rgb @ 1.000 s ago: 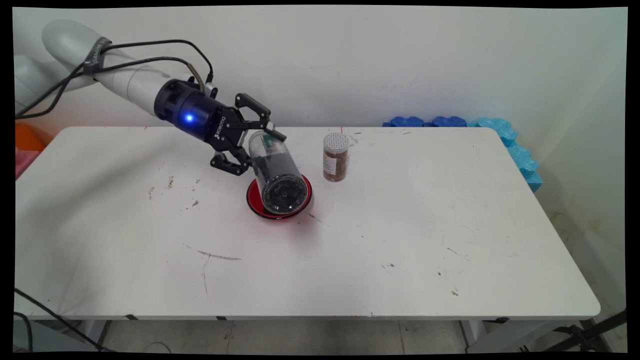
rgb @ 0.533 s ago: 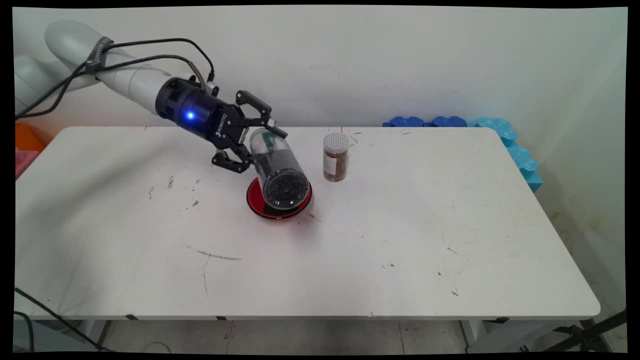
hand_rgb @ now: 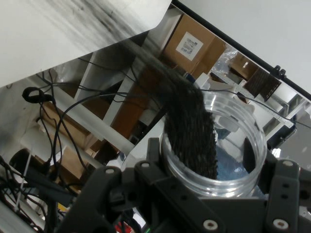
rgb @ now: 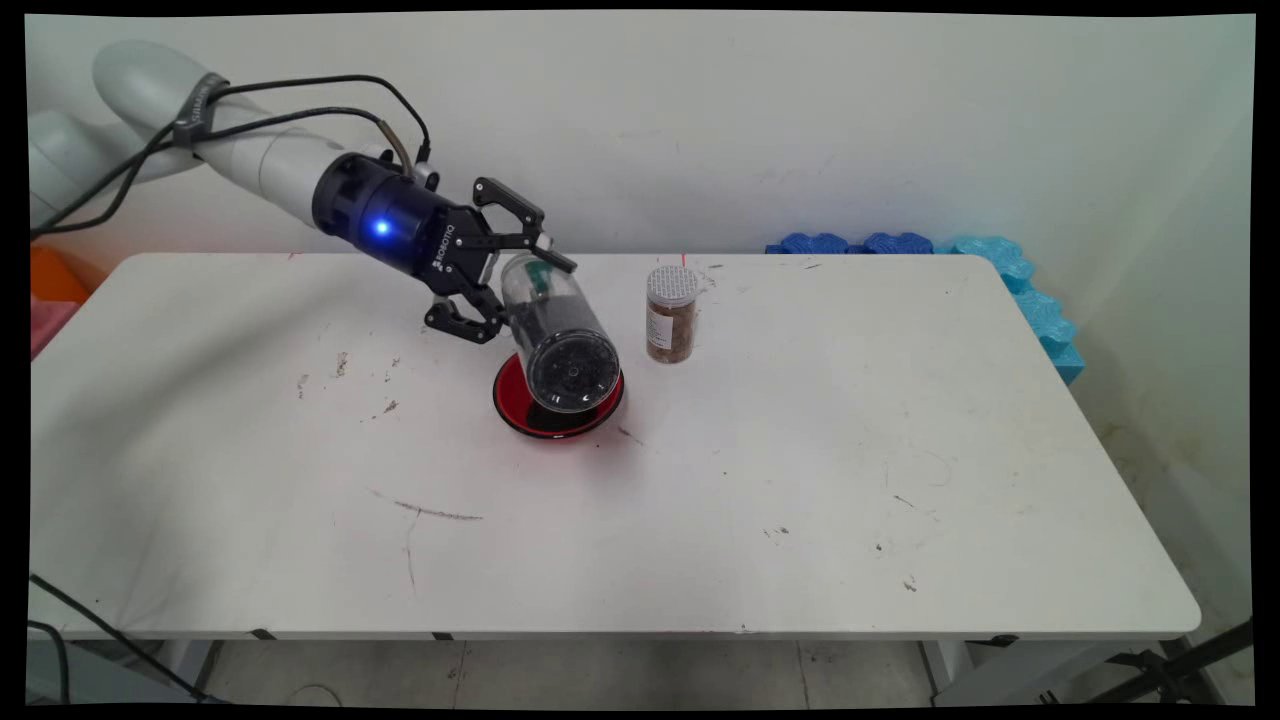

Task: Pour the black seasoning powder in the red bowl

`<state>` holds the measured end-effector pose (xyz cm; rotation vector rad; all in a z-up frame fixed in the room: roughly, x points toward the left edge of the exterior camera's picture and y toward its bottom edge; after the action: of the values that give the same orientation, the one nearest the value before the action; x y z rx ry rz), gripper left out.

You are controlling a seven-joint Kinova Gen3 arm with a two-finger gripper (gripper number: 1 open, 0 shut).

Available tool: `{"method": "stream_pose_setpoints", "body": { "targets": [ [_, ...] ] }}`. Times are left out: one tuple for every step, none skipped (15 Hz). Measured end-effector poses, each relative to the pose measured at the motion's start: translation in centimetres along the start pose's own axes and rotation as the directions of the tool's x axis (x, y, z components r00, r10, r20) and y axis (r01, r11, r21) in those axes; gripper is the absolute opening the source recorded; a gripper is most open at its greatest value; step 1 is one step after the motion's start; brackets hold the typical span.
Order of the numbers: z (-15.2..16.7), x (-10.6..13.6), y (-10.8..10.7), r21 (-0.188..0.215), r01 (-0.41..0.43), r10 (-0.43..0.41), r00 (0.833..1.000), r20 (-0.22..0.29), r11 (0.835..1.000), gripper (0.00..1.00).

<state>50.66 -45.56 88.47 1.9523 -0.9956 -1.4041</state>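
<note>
My gripper [rgb: 530, 300] is shut on a clear plastic jar [rgb: 560, 340] part-filled with dark granules. The jar is tipped steeply, its lower end hanging just above a red bowl [rgb: 520, 415] on the white table [rgb: 800, 480]. In the hand view the jar [hand_rgb: 214, 145] sits between the fingers of the gripper [hand_rgb: 214, 184], and the dark granules lie piled along one side of it. Whether anything is falling into the bowl I cannot tell. A small jar of brown spice with a perforated lid [rgb: 671, 315] stands upright just right of the bowl, apart from it.
Blue foam pieces [rgb: 900, 243] lie along the table's back right corner and down its right side. An orange object [rgb: 55, 275] sits off the table's left edge. Black cables hang from the arm at the upper left.
The gripper has turned and risen a little, lifting the jar's lower end slightly above the bowl. The bowl and spice jar have not moved.
</note>
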Motion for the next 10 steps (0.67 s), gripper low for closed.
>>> {"method": "stream_pose_setpoints", "body": {
  "targets": [
    [0.0,0.05,0.04,-0.001,0.002,-0.002,1.0,0.0,1.0,0.0],
    [0.0,0.11,0.07,-0.002,0.003,-0.003,1.0,0.001,1.0,0.0],
    [0.01,0.16,0.1,-0.002,0.003,-0.003,1.0,0.002,1.0,0.0],
    [0.01,0.19,0.12,-0.002,0.004,-0.004,1.0,0.002,1.0,0.0],
    [0.02,0.22,0.16,-0.003,0.004,-0.004,1.0,0.003,1.0,0.0],
    [0.02,0.23,0.21,-0.003,0.003,-0.003,1.0,0.003,1.0,0.0],
    [0.03,0.24,0.25,-0.003,0.003,-0.003,1.0,0.004,1.0,0.0],
    [0.05,0.25,0.3,-0.004,0.002,-0.002,1.0,0.004,1.0,0.0],
    [0.05,0.26,0.32,-0.004,0.002,-0.002,1.0,0.004,1.0,0.0],
    [0.06,0.31,0.34,-0.004,0.001,-0.001,1.0,0.005,1.0,0.0]
  ]
}}
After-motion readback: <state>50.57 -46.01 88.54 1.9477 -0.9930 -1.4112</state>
